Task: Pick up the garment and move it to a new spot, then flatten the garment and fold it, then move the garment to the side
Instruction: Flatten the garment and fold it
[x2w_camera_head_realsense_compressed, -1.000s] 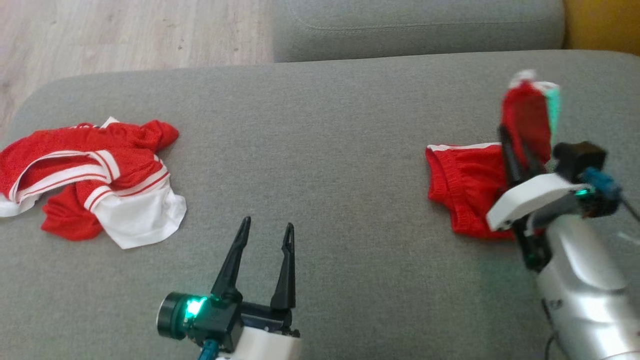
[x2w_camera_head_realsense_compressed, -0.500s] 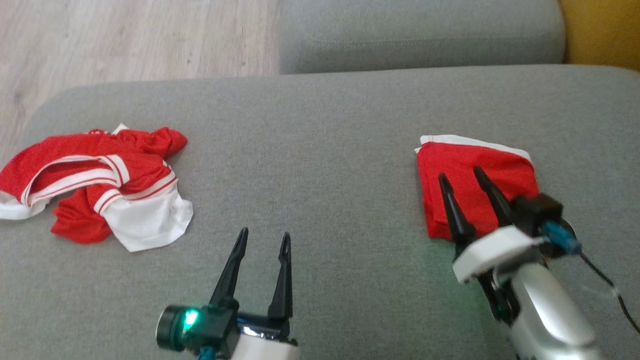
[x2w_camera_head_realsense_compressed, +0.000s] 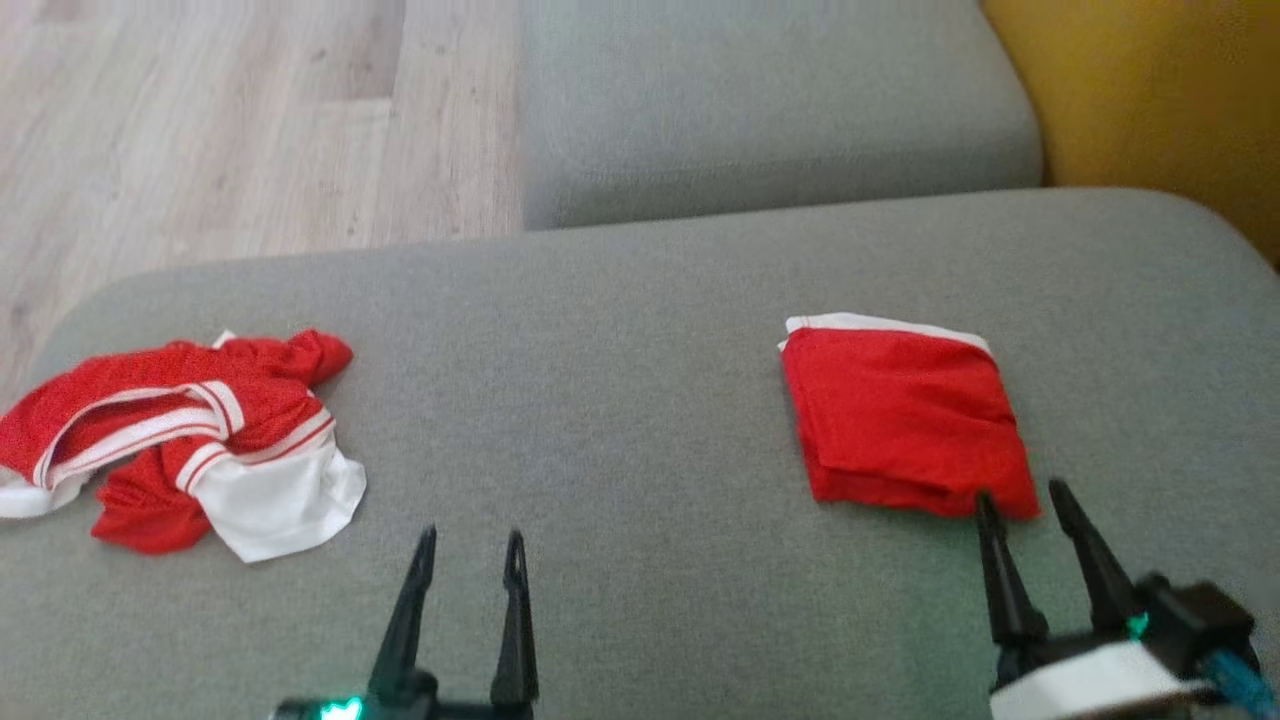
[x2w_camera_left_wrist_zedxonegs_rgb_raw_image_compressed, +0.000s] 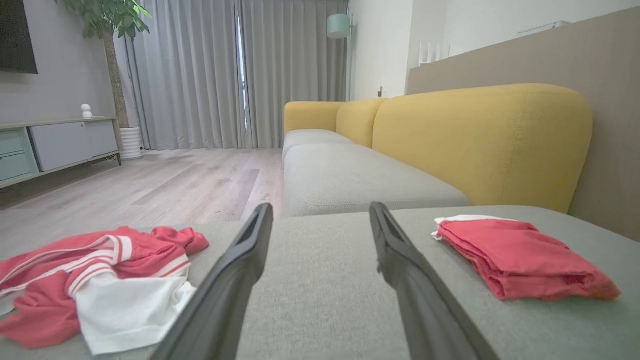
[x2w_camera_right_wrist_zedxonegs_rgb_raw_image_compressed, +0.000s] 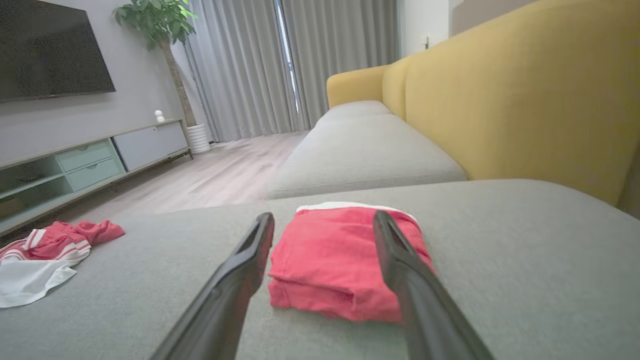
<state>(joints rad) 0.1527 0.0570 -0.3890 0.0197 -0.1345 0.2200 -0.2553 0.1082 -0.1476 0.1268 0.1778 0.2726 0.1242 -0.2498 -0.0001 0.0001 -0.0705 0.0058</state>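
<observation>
The head view looks steeply down on the sofa (x2w_camera_head_realsense_compressed: 640, 330); both wrist views skim low along it toward the curtains (x2w_camera_left_wrist_zedxonegs_rgb_raw_image_compressed: 200, 75), sharing the folded garment (x2w_camera_head_realsense_compressed: 905, 425) ahead of the right claw (x2w_camera_head_realsense_compressed: 1020, 492).

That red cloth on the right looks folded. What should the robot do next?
Probably ease the right gripper forward and close on the near edge of the folded garment to shift it aside: its jaws stand open just short of it.
</observation>
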